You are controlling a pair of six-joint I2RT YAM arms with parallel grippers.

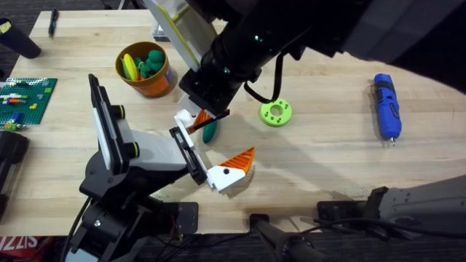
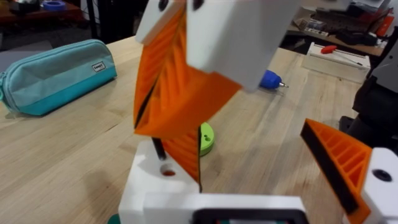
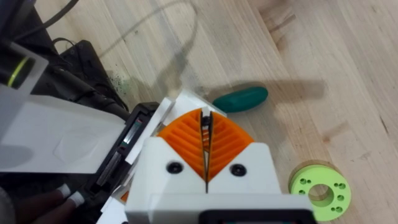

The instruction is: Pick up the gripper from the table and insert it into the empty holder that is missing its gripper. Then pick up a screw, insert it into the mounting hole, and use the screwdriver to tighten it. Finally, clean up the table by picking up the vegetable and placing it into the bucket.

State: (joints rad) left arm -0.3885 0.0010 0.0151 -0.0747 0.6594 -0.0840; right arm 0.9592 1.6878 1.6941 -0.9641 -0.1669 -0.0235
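Right hand [image 1: 202,116], pads together on the gripper [image 1: 186,119], presses it at the holder [image 1: 182,145] mid-frame; not seated, I judge. Screwdriver [image 1: 386,106] lies far right; vegetable [image 1: 210,129] outside bucket [image 1: 145,70].

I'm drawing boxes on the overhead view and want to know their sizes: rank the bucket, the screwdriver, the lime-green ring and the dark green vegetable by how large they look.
1. bucket
2. screwdriver
3. lime-green ring
4. vegetable, partly hidden under a gripper, so its place is unsure
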